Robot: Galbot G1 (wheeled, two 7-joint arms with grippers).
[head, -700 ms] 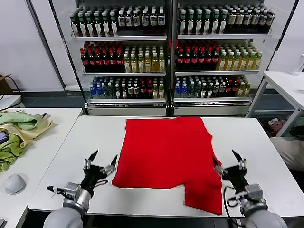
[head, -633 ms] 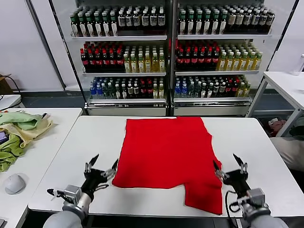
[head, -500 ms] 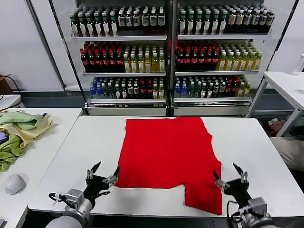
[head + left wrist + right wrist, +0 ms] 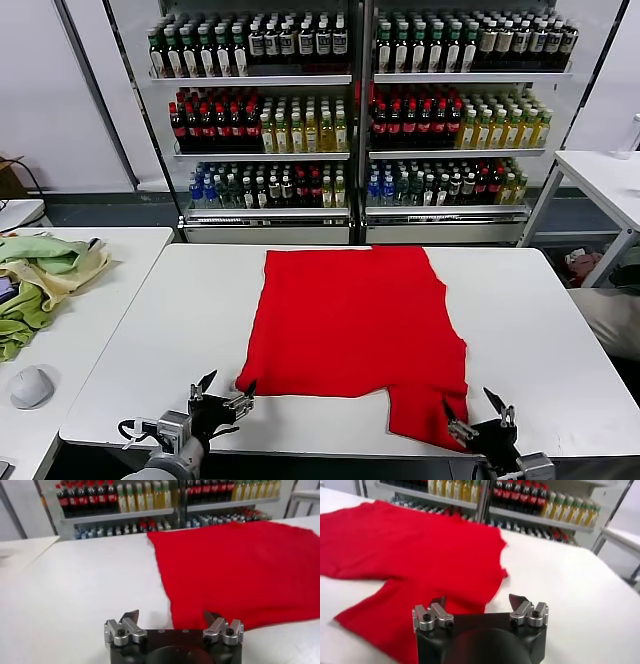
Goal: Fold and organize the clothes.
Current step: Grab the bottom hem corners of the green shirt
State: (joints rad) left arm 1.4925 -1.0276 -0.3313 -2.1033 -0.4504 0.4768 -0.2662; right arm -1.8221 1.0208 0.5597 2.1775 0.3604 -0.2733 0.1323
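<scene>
The red T-shirt (image 4: 352,325) lies flat on the white table (image 4: 180,310), plain side up, one sleeve hanging toward the front right. No bear print shows. My left gripper (image 4: 227,388) is open and empty at the table's front edge, just left of the shirt's near left corner. In the left wrist view the gripper (image 4: 171,618) faces the shirt (image 4: 240,565), its near hem between the fingertips. My right gripper (image 4: 469,412) is open and empty at the front edge by the sleeve. In the right wrist view the gripper (image 4: 478,601) sits above the sleeve (image 4: 420,550).
A heap of pale green and yellow cloths (image 4: 40,275) and a grey mouse (image 4: 32,385) lie on a side table at the left. Shelves of bottles (image 4: 350,110) stand behind. Another white table (image 4: 605,180) is at the right.
Both grippers have drawn back toward the table's near edge, still open. The shirt has not moved.
</scene>
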